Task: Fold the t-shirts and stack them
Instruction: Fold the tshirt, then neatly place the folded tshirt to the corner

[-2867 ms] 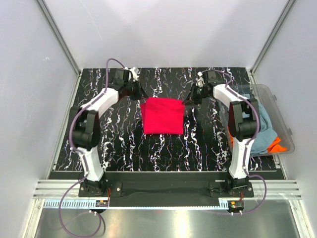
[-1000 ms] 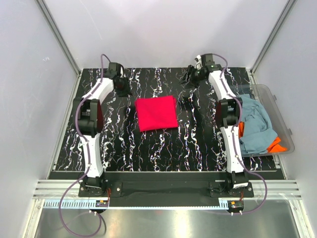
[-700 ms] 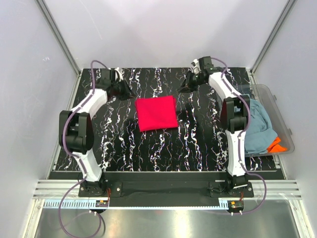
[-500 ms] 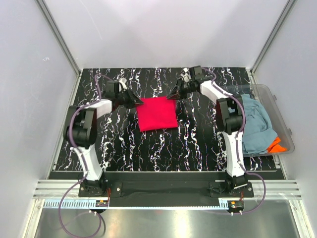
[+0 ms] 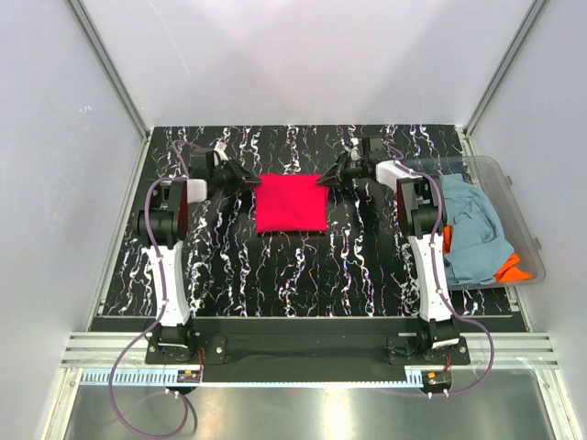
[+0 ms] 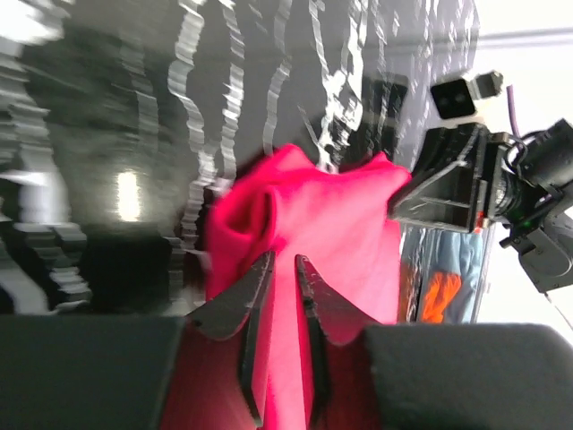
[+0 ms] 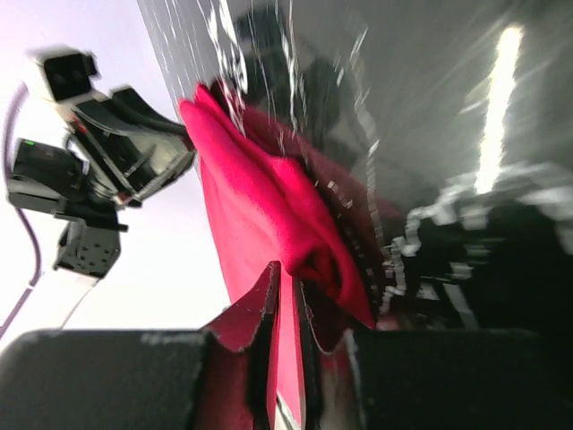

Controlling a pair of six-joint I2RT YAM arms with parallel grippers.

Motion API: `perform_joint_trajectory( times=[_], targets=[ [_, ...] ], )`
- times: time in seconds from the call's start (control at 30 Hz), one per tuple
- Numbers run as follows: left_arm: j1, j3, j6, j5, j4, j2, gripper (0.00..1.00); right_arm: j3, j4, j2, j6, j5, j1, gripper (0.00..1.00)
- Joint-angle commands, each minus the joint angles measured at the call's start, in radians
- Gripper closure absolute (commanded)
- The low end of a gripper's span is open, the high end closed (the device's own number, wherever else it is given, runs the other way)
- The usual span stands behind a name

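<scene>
- Top view: folded red t-shirt lying flat on the black marbled table, around the middle and a bit toward the far side.
- Same view: left gripper down at the shirt's far-left corner, right gripper down at the far-right corner, both touching the cloth. Can't really make out the jaw gap from up here.
- Off at the right edge: clear plastic tub with a crumpled grey-blue t-shirt inside and an orange t-shirt poking out at the near end.
- Left wrist view: fingers nearly together, pinching a fold of the red cloth between them. Fabric bunched up just past the tips. Other gripper visible across the shirt at the opposite corner, plus a blurry bit of orange behind it.
- Right wrist view: pretty much a mirror of that. Fingers narrow, clamped on a rumpled red fold, shirt stretching away toward the other gripper on the far side. Everything a bit smeared here, so no finer detail on the fold.
</scene>
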Motion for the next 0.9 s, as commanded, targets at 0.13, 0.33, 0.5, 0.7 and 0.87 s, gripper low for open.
perform_joint_trajectory(
  times=[0.13,0.33,0.5,0.7,0.87],
  targets=[
    [0.027,0.079,0.147,0.009,-0.186,-0.096,0.73,0.159,-0.127,0.023,-0.053,0.04,-0.043,0.78],
    [0.027,0.101,0.268,-0.165,-0.375,-0.248,0.45,0.34,-0.388,-0.054,-0.115,0.115,-0.043,0.48],
    [0.001,0.029,0.328,-0.334,-0.386,-0.331,0.23,0.491,-0.772,-0.146,-0.274,0.262,-0.043,0.32],
    [-0.038,0.058,0.486,-0.238,-0.398,-0.245,0.14,0.131,-0.83,-0.51,-0.429,0.342,-0.023,0.3],
    [-0.047,0.107,0.518,-0.224,-0.381,-0.163,0.17,-0.231,-0.787,-0.801,-0.474,0.362,-0.021,0.29]
  ],
)
